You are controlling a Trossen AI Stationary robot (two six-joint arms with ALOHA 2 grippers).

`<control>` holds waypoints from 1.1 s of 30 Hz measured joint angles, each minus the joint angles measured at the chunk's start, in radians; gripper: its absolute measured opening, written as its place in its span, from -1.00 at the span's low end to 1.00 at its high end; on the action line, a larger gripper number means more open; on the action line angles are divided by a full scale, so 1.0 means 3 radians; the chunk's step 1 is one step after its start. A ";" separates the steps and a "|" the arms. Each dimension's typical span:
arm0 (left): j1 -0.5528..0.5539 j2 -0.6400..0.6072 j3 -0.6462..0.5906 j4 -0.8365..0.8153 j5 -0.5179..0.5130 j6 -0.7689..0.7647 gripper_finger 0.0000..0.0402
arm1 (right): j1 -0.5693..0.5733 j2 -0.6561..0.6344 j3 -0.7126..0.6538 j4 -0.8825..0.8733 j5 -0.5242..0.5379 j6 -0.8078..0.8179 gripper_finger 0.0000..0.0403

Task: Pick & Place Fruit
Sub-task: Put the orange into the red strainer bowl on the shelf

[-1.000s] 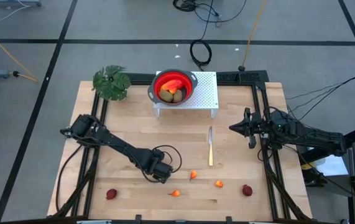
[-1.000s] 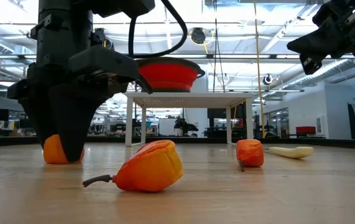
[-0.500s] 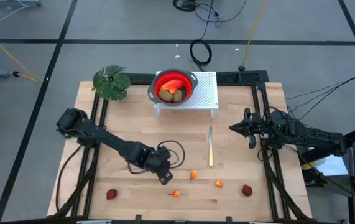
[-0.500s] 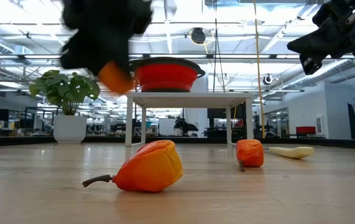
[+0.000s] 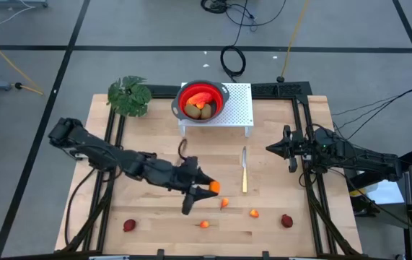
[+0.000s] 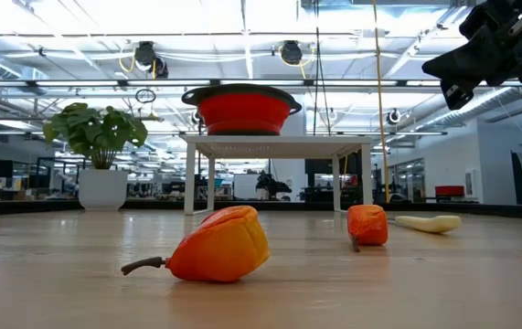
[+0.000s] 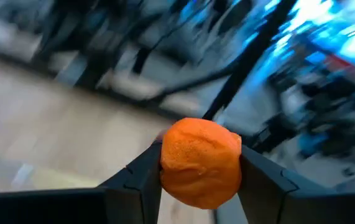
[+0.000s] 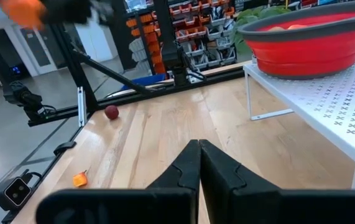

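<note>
My left gripper hangs above the table's middle, shut on a small orange fruit; it is out of the low view. On the table lie three more orange fruits and two dark-red ones. The red bowl on the white stand holds brown fruits and a red-yellow oblong one. My right gripper waits shut at the right side, in the air. My left gripper pinches the small orange fruit between its two fingers, one on each opposite side of its round body. The fingers reach it from the table's left. The fruit is lifted clear of the table.
A slim knife lies right of the held fruit, pointing toward the white stand. A leafy plant stands at the far left corner. In the low view a stemmed orange fruit lies nearest, another behind it.
My left gripper, a second ago pointing down with the orange fruit on the table near the near edge, has risen and swung toward the right and far side, tipping up from pointing down. The fruit has gone up with it, clear of the wood. The right arm kept still.
</note>
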 joint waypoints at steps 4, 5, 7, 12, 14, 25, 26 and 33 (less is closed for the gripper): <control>0.0006 -0.0053 0.0000 0.0517 0.0269 0.0389 -0.17 | 0.0000 0.0000 0.0000 0.0001 -0.0001 -0.0006 -1.00; 0.0006 -0.0054 0.0000 0.0622 0.0330 0.0468 -0.17 | 0.0000 0.0001 0.0000 -0.0002 -0.0001 -0.0010 -1.00; 0.0006 -0.0051 0.0000 0.0845 0.0460 0.0621 -0.17 | 0.0000 0.0000 0.0000 0.0004 0.0000 -0.0011 -1.00; 0.0006 -0.0051 0.0000 0.1306 0.0764 0.0839 -0.17 | 0.0000 0.0000 0.0000 0.0001 -0.0001 -0.0013 -1.00; 0.0006 -0.0051 0.0000 0.1500 0.0897 0.0946 -0.17 | 0.0000 0.0000 0.0000 0.0002 -0.0001 -0.0013 -1.00; 0.0006 -0.0051 0.0000 0.2382 0.1935 0.1434 -0.17 | 0.0000 0.0000 0.0000 0.0001 -0.0001 -0.0025 -1.00; 0.0006 -0.0051 0.0000 0.2409 0.2004 0.1470 -0.17 | 0.0000 0.0001 0.0000 0.0001 0.0000 -0.0025 -1.00; 0.0006 -0.0051 0.0000 0.2423 0.2089 0.1534 -0.17 | 0.0000 0.0001 0.0000 0.0001 0.0000 -0.0025 -1.00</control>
